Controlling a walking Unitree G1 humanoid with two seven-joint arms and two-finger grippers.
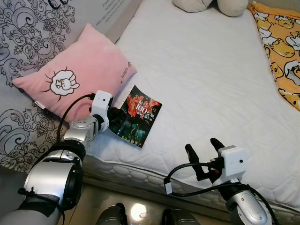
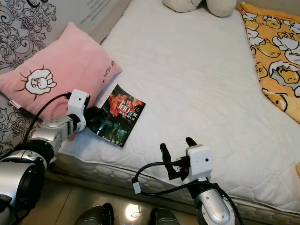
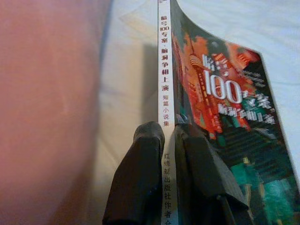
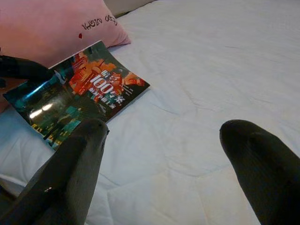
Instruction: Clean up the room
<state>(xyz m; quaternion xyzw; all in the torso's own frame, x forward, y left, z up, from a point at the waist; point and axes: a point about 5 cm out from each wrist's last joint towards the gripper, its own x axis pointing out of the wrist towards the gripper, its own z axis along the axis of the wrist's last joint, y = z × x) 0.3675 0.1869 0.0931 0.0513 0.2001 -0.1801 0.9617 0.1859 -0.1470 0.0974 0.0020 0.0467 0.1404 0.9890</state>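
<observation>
My left gripper point(image 3: 168, 136) is closed on the book point(image 1: 136, 116), its 2 fingers point(image 3: 140, 173) pinching the spine edge, one on each side of the white strip with printed characters. The book lies near the front edge of the bed point(image 1: 206, 75), on the white mattress, just beside the pink pillow point(image 1: 75, 75) and touching or nearly touching its corner. My right gripper point(image 1: 204, 152) hovers over the front of the mattress, well apart from the book, with its fingers point(image 4: 75, 168) spread wide and nothing between them. I judge the book to be a thin paperback: light, with a glossy cover that looks slippery and a body that will bend and sag when lifted by one edge; in my left wrist view the cover already curves upward near the far corner. The spine is the stiffest part, so holding there seems the right choice, and a firm pinch should keep the pages from fanning open. A plush toy point(image 1: 211, 4) and an orange patterned blanket point(image 1: 281, 51) lie at the far side of the bed.
</observation>
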